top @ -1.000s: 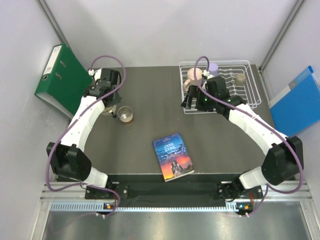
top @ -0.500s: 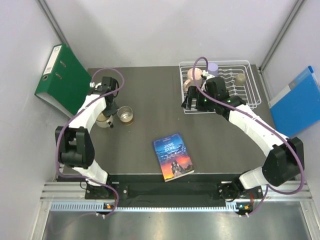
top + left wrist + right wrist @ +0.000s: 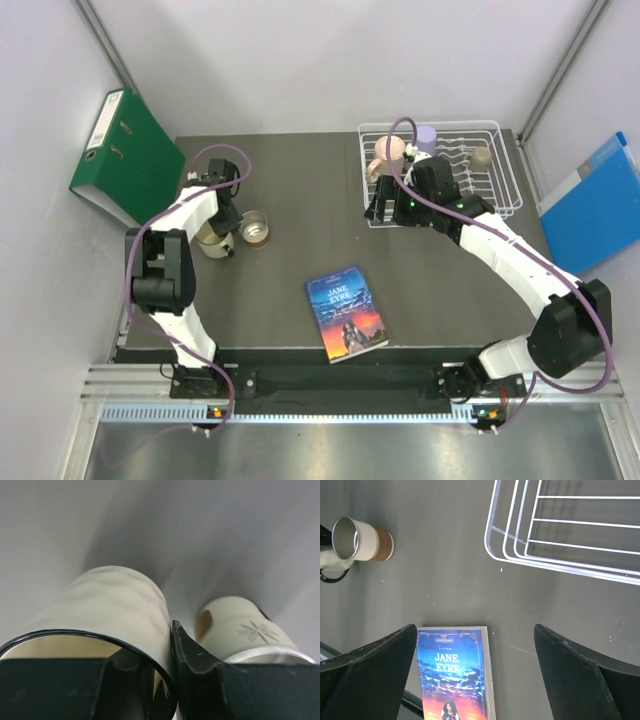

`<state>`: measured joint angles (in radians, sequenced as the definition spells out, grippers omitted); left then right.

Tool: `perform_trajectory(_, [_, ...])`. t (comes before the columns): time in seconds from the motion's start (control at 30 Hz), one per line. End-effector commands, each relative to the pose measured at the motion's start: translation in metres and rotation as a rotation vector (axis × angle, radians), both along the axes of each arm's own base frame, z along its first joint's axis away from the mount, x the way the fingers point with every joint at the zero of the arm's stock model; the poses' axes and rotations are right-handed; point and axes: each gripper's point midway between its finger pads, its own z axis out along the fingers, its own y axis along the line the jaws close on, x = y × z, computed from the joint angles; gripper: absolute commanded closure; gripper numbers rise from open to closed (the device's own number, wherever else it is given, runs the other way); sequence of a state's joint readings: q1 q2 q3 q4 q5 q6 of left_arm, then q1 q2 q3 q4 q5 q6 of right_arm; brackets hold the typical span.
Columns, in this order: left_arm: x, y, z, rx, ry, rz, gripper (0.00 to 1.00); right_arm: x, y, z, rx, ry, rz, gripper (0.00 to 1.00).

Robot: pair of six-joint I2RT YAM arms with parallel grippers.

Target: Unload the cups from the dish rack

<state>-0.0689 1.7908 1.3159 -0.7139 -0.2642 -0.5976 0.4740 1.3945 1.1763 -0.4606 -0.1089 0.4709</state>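
The left fingers (image 3: 215,690) are clenched on the wall of a pale cream handled mug with a dark rim (image 3: 115,605), 1 finger inside and 1 outside. That pinch suits setting it down upright. The mug appears to rest on the dark worktop (image 3: 300,190) at the left, just beside a steel-lined cup with a brown band (image 3: 255,228), so unloaded cups collect in 1 spot.

The right fingers (image 3: 580,680) are spread wide and hold nothing. They hang off the front-left corner of the white wire dish rack (image 3: 500,185), probably placed there for the next pick. 3 cups sit in the rack: a salmon-pink cup (image 3: 388,150), a lilac plastic tumbler (image 3: 427,135) and a beige-olive mug (image 3: 481,157).
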Motion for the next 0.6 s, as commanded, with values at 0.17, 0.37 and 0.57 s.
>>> perform_trajectory(0.17, [0.028,0.012,-0.002,0.016,-0.066,0.019,1.0,-0.001,0.0,0.016,-0.002,-0.056,0.009,0.0])
perform_trajectory(0.37, [0.034,0.012,-0.004,0.008,-0.052,0.032,1.0,0.002,0.001,0.013,-0.008,-0.047,0.01,0.0])
perform_trajectory(0.57, [0.039,0.01,0.005,-0.008,-0.078,0.036,0.89,0.003,0.003,0.011,-0.006,-0.039,0.013,0.0])
